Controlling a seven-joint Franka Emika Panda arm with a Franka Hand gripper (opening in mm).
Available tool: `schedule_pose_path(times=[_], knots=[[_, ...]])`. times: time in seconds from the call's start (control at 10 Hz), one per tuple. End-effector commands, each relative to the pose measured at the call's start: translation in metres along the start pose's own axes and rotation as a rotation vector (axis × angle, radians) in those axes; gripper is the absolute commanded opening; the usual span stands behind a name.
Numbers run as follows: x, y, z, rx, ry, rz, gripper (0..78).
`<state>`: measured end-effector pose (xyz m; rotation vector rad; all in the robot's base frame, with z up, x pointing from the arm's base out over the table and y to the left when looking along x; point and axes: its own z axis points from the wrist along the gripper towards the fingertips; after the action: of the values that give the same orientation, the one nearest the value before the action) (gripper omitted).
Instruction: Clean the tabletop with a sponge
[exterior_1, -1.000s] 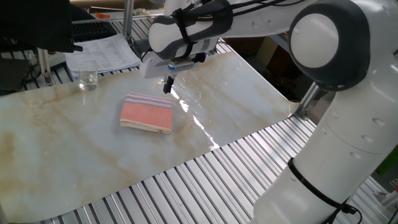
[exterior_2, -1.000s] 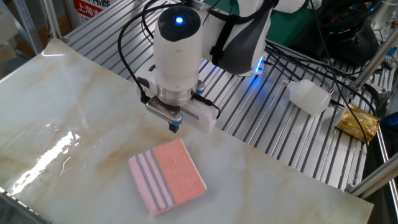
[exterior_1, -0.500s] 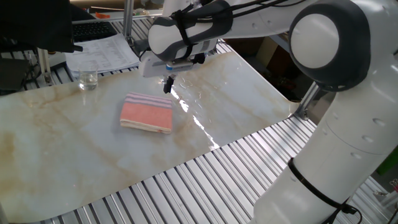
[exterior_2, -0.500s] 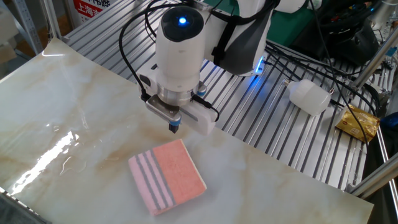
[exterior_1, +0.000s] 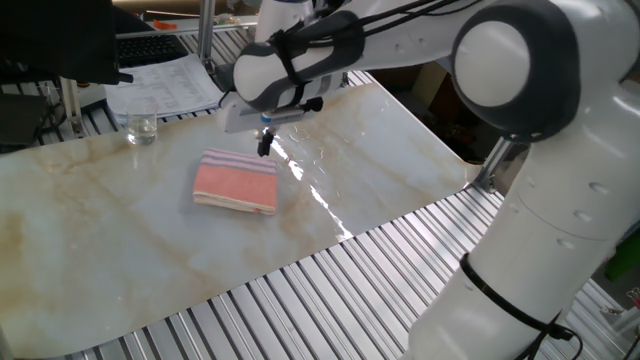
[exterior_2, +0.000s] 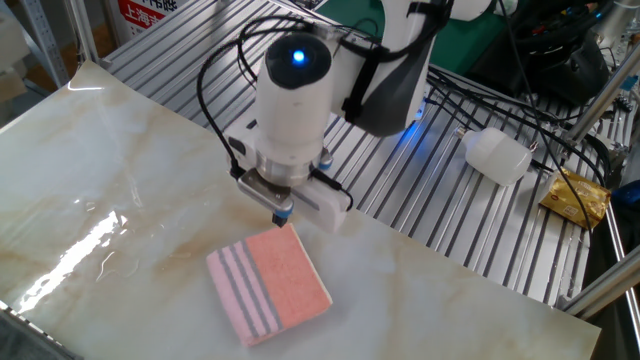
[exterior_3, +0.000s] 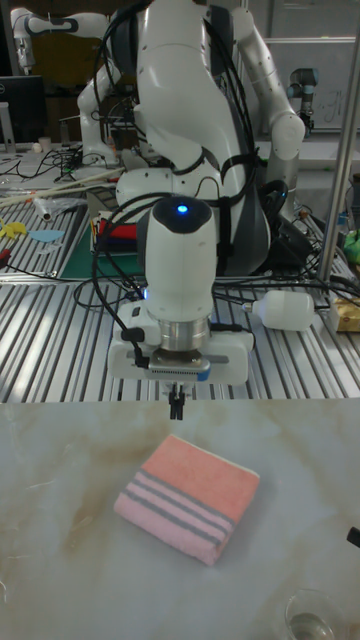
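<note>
We see our gripper (exterior_3: 177, 404), fingers together, hovering over the sponge's (exterior_3: 188, 497) far edge on the glossy marble tabletop (exterior_1: 90, 230).

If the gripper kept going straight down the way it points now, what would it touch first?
Most likely the sponge. The gripper points down with fingers together, right above the sponge's far edge, opposite the striped end. Depth is hard to judge: it could instead just miss and land on the tabletop beside that edge.

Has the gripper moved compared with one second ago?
Yes. The gripper has moved down and closer to the sponge, now hanging just over its far corner.
</note>
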<state>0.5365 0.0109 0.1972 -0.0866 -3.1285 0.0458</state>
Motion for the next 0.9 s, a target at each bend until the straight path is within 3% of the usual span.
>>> schedule_pose_path(times=[0.1,0.6,0.9], knots=[[-0.009,0.005,0.012,-0.001,-0.014,-0.005,0.0],[-0.026,-0.009,0.024,-0.008,-0.013,-0.028,0.0],[-0.032,-0.008,0.028,-0.010,-0.016,-0.018,0.0]])
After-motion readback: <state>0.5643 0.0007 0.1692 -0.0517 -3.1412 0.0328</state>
